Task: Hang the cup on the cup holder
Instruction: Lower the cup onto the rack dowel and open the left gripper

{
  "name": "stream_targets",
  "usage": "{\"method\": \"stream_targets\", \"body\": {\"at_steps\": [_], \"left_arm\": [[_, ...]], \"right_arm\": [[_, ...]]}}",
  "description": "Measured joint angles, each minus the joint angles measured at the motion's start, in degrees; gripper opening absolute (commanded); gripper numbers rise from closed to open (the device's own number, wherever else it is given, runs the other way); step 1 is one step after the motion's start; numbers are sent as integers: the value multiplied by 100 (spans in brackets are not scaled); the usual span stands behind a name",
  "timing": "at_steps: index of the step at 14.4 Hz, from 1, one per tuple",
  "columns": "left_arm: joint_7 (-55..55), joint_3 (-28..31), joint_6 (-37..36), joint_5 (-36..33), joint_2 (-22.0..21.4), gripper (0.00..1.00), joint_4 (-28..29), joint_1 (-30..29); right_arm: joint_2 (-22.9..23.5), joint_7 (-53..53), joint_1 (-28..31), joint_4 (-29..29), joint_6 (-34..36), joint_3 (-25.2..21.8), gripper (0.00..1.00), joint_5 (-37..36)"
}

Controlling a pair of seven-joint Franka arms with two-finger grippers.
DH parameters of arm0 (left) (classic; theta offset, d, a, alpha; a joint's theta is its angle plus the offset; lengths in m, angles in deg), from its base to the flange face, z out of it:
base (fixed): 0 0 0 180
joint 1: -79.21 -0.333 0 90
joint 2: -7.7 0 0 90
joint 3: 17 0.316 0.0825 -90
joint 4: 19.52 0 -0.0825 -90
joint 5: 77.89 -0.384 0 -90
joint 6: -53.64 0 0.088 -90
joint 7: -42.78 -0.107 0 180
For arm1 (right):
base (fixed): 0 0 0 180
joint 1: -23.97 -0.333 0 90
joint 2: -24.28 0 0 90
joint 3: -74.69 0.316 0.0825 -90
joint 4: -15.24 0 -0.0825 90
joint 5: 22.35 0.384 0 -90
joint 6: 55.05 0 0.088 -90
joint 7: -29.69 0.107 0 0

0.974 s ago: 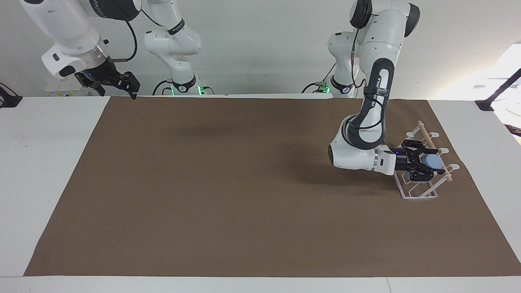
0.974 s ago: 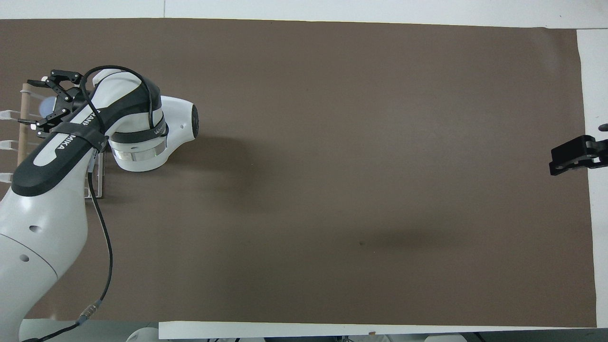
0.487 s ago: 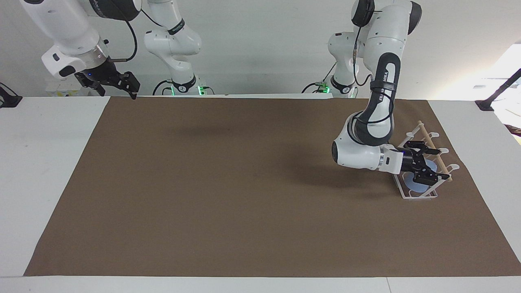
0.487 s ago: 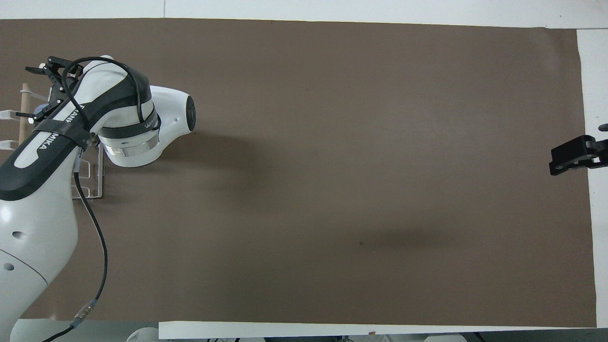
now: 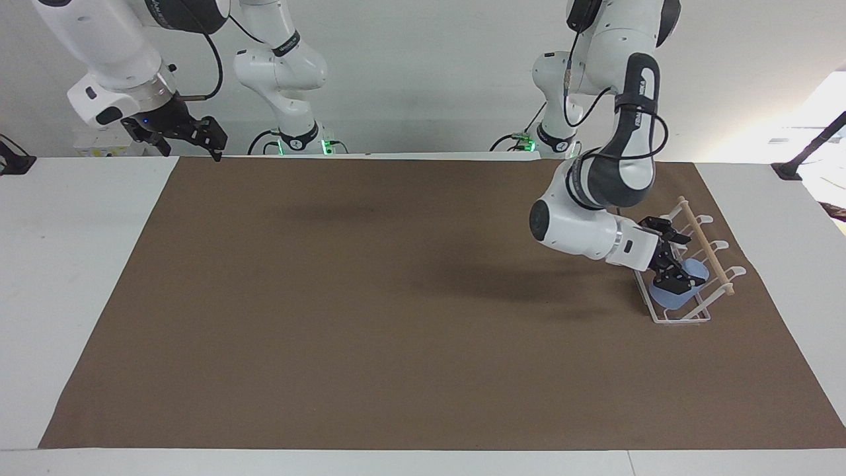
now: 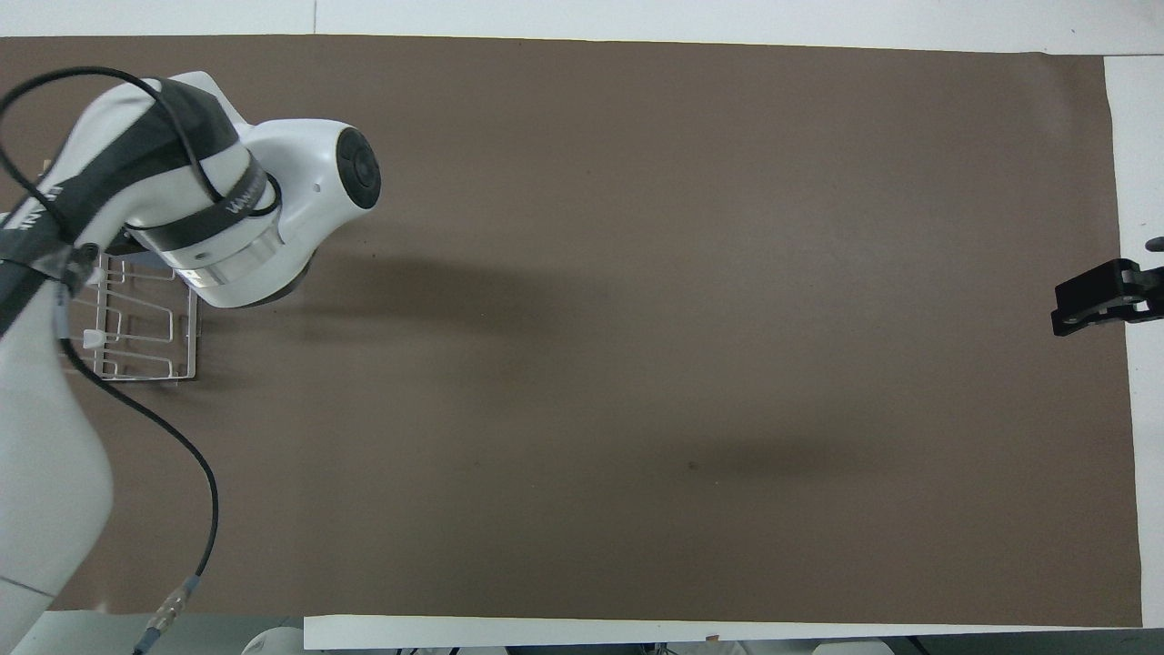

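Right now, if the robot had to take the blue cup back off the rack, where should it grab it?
Probably by its side wall. The cup lies tilted in the cup holder, its wider open end facing the wire base. So the left tool, open just over it, could come down from above, one finger either side of the wall, clear of the wooden dowel.

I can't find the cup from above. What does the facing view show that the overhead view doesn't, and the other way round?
Only the facing view shows the cup, resting tilted in the rack under the dowel, with the left tool open above it and not gripping it. Only the overhead view shows the rack's base wires laid out plainly; the left arm hides the cup there. Both show the brown mat and the right tool waiting, open, at the right arm's end.
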Motion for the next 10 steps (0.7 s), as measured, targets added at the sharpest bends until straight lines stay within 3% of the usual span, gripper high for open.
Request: {"method": "stream_targets", "body": {"at_steps": [2, 10], "left_arm": [[-1262, 10, 98, 442, -402, 100, -25, -272], [-6043, 100, 277, 3503, -1700, 100, -28, -813]], "right_arm": [[0, 0, 0, 0, 0, 0, 99, 0], [0, 0, 0, 0, 0, 0, 99, 0]]}}
